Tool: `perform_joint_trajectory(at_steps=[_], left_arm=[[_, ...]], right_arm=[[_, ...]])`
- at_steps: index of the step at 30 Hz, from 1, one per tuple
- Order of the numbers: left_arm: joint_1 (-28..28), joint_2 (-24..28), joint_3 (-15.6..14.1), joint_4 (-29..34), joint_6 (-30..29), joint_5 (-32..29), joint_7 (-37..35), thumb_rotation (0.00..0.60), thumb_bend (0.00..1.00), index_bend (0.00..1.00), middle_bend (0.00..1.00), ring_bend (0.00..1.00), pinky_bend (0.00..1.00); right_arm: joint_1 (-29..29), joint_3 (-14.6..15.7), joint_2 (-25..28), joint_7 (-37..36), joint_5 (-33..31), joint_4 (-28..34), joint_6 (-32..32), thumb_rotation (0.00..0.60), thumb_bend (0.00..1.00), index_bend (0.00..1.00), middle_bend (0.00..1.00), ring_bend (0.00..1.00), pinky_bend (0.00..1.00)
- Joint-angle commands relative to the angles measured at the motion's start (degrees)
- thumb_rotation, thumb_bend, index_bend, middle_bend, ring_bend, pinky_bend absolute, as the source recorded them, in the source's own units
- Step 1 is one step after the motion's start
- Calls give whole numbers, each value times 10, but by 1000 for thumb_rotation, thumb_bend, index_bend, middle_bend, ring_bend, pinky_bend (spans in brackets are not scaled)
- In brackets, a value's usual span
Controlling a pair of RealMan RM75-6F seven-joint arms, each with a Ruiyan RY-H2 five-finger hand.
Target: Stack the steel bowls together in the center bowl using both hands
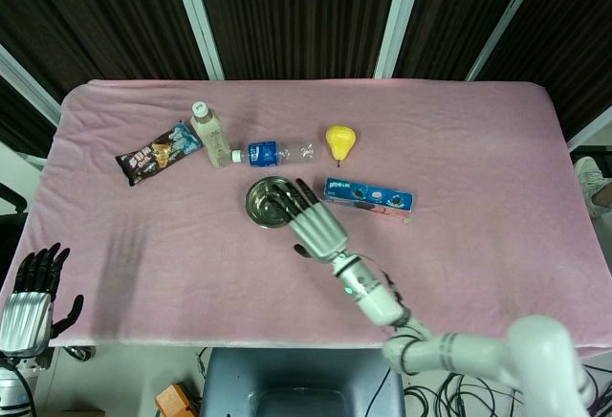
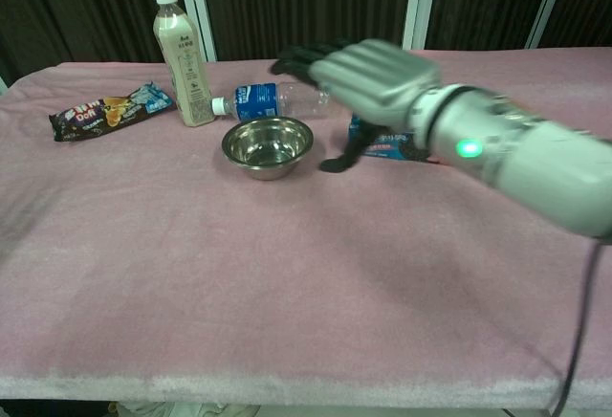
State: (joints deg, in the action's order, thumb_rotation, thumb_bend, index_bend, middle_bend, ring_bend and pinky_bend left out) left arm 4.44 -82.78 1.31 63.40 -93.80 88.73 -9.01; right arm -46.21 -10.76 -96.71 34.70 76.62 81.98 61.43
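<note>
A steel bowl (image 1: 269, 201) sits on the pink cloth near the middle of the table, seen also as the bowl (image 2: 268, 145) in the chest view. Whether another bowl is nested inside it I cannot tell. My right hand (image 1: 316, 226) hovers just right of the bowl with its fingers spread over the rim, holding nothing. In the chest view the right hand (image 2: 370, 80) is raised above and to the right of the bowl, slightly blurred. My left hand (image 1: 31, 298) hangs off the table's near left corner, empty, with its fingers apart.
Behind the bowl are a milk tea bottle (image 1: 210, 132), a lying water bottle (image 1: 275, 152) and a yellow pear (image 1: 339, 140). A blue cookie box (image 1: 368, 194) lies right of the bowl. A snack pack (image 1: 157, 152) lies at the back left.
</note>
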Motion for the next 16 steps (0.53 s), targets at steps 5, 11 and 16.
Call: perform_joint_trajectory(at_steps=[5,11,16], left_arm=[[-11,32,-9,55,-7,8,47,600,381,0,18,0,64],[-23,80,-41,163,-12,46,133,600,381,0,18,0,66],[-29,86,-37,180,-16,45,147,600,382,0,18,0,66]], right_arm=[[265,224,312,-64,148,215,258,600,287,0,0,0,0],[412,227,271,-283,114,31,396,600,287,0,0,0,0],[425,204,267,-306,127,3,407,600,287,0,0,0,0]])
